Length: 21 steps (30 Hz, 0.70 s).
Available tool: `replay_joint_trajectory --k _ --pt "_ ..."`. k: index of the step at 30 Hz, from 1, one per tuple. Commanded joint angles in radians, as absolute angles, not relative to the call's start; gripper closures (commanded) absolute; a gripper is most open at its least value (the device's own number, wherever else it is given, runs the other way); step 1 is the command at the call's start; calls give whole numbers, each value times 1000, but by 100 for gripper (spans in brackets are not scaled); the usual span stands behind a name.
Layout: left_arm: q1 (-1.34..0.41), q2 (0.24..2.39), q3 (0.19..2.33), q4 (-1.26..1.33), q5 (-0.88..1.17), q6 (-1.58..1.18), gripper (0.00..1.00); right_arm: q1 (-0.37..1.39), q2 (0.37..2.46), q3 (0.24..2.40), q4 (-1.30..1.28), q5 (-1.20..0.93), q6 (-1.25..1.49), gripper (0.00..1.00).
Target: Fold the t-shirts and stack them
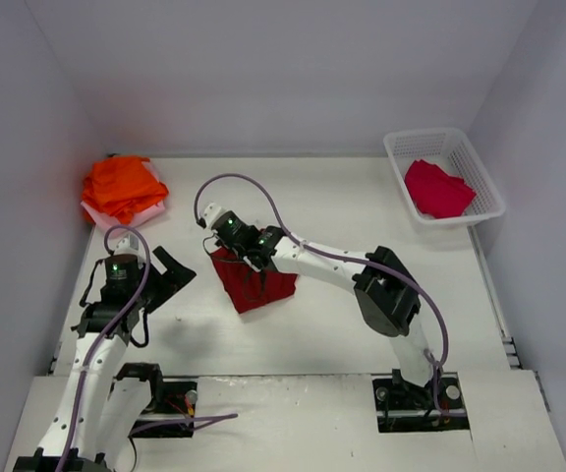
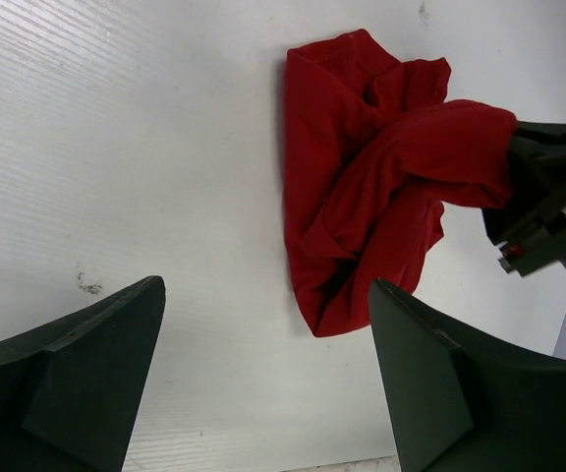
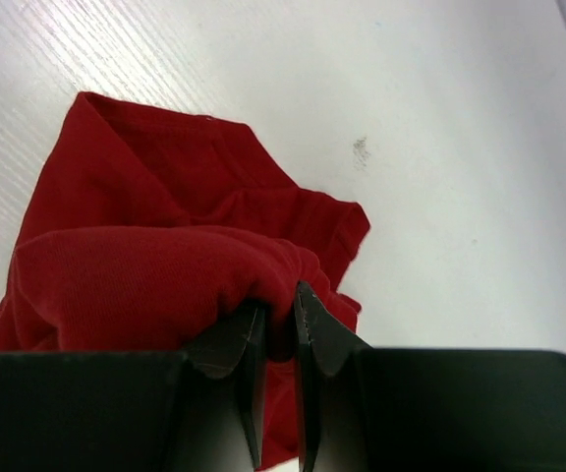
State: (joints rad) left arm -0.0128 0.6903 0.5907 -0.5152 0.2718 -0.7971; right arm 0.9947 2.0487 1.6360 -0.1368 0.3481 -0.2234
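Note:
A dark red t-shirt (image 1: 258, 285) lies bunched on the table's middle; it also shows in the left wrist view (image 2: 362, 187) and the right wrist view (image 3: 155, 246). My right gripper (image 1: 226, 246) is shut on a fold of it at its back edge, lifting that fold; the pinch shows in the right wrist view (image 3: 279, 310). My left gripper (image 1: 168, 270) is open and empty, left of the shirt, its fingers (image 2: 77, 383) wide apart. Bright orange shirts (image 1: 121, 185) lie stacked on a pale pink one at the back left. A crimson shirt (image 1: 438, 189) lies in the basket.
A white lattice basket (image 1: 401, 157) stands at the back right by the wall. White walls close the table on the left, back and right. The right arm (image 1: 381, 285) stretches across the table's middle.

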Motion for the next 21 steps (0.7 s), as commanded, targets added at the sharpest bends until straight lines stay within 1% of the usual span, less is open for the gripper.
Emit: replay_joint_trajectory --k 1,5,8,11,12,14,15,18,21 --pt "-6 707 584 -446 275 -811 21 977 2077 1706 -81 327 -244 100" --pt "-6 712 584 -440 273 -811 21 968 2121 1729 -75 314 -248 100" --pt "-6 716 581 -434 273 -813 21 963 2152 1740 -72 313 -255 96" --pt "-6 721 575 -428 273 -815 21 956 2177 1750 -66 316 -252 72" --pt "-6 722 574 -425 273 -815 21 951 2187 1755 -64 316 -249 57" --pt "-6 724 574 -423 273 -813 21 942 2194 1758 -51 308 -238 42" --pt "-6 726 572 -423 273 -813 21 940 2192 1753 -34 308 -238 29" --pt "-6 727 575 -422 273 -811 21 939 2187 1735 -9 330 -247 0" --pt "-6 730 578 -422 273 -811 21 939 2172 1733 -9 371 -247 0"
